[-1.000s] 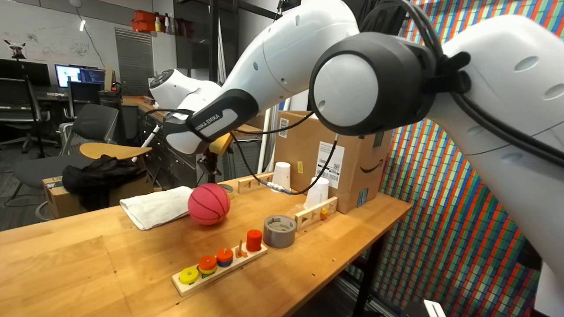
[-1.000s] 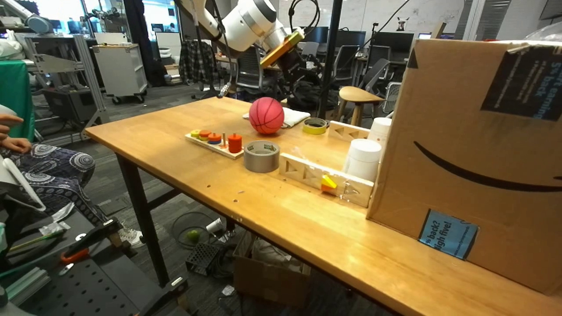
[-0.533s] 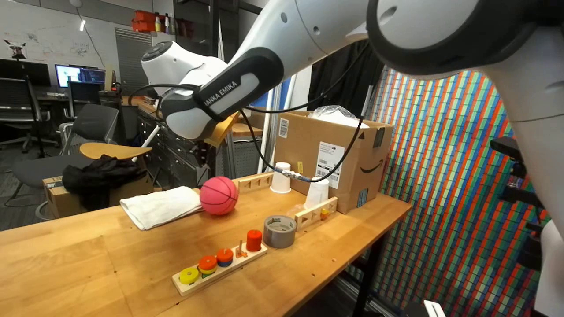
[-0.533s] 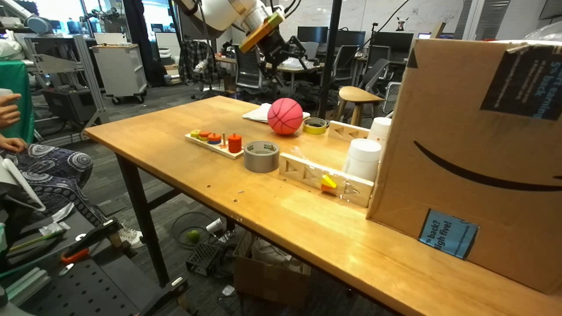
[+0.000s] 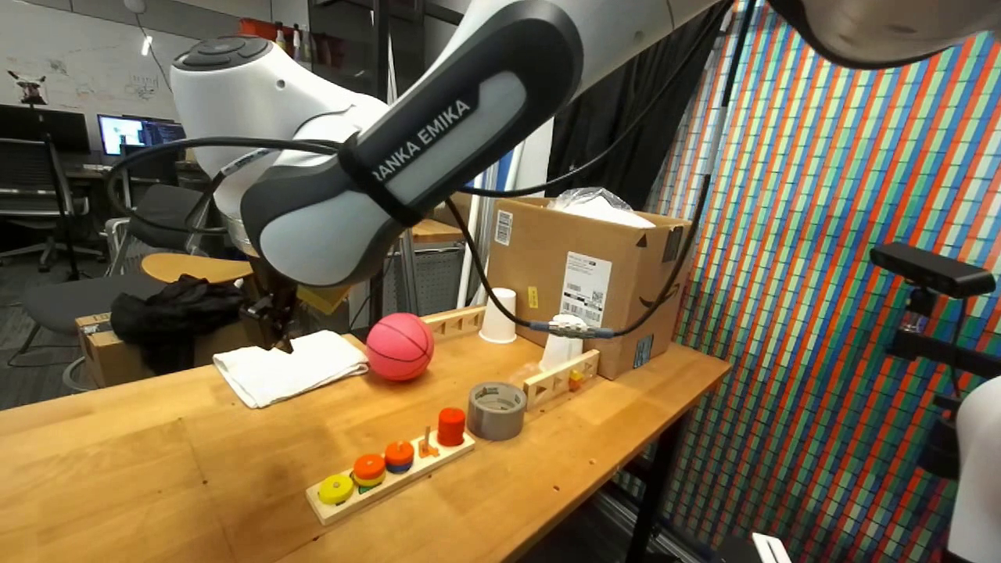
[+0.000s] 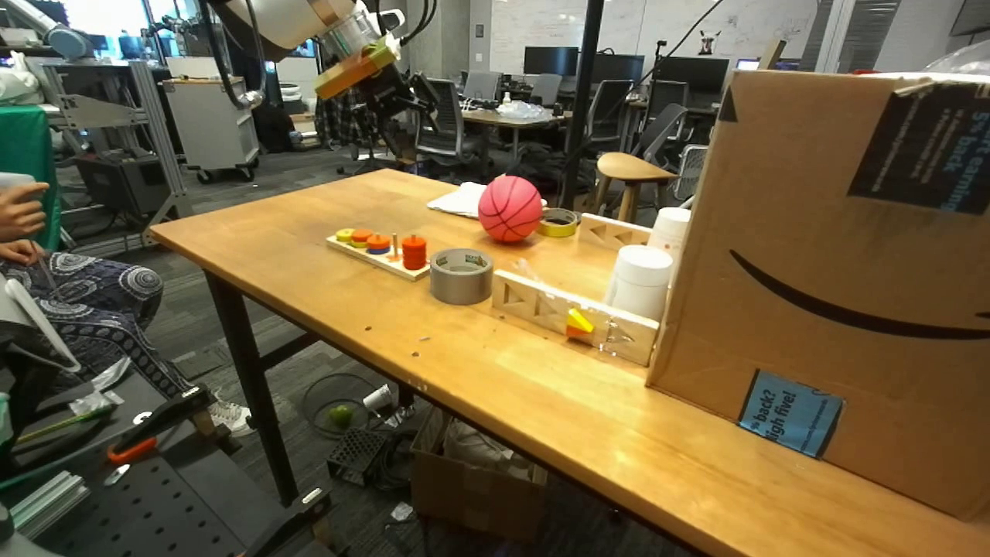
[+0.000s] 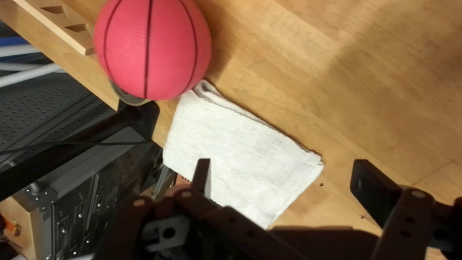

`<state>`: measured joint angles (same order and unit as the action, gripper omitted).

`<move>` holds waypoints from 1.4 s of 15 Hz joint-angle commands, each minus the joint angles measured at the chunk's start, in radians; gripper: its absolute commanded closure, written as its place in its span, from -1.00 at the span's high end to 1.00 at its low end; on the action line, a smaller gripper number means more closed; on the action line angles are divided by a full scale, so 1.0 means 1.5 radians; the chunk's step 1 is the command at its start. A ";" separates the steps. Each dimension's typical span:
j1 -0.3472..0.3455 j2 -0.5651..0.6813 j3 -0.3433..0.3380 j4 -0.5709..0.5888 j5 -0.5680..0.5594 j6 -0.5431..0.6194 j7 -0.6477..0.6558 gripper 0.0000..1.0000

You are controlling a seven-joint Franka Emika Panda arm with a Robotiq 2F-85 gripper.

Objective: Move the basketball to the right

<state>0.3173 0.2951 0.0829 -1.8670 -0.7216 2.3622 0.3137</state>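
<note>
The basketball is a pink ball with black lines (image 5: 400, 347). It rests on the wooden table (image 5: 141, 469) beside the right end of the folded white towel (image 5: 293, 369). It also shows in an exterior view (image 6: 510, 209) and at the upper left of the wrist view (image 7: 151, 50). My gripper (image 7: 283, 168) is open and empty, with its fingers wide apart above the towel and table. In an exterior view the gripper (image 6: 406, 128) hangs in the air left of the ball and apart from it. An exterior view shows it partly hidden behind the arm (image 5: 270, 317).
A roll of yellow tape (image 6: 558, 226) lies behind the ball. A grey tape roll (image 5: 496, 410) and a ring-stacking toy (image 5: 426, 467) stand nearer the front. Wooden racks (image 6: 534, 298), white cups (image 6: 642, 275) and a large cardboard box (image 6: 773, 255) stand farther right.
The ball has shifted to the right in both exterior views, now clear of the gripper. My gripper has moved left, away from the ball and over towards the towel.
</note>
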 commanded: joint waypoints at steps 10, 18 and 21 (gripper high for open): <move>-0.016 -0.033 0.017 -0.123 0.010 0.111 0.029 1.00; -0.014 0.035 0.013 -0.039 0.018 0.098 0.005 1.00; -0.012 0.081 0.008 0.016 0.025 0.087 -0.010 1.00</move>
<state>0.3036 0.3426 0.0966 -1.9469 -0.7167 2.5078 0.3484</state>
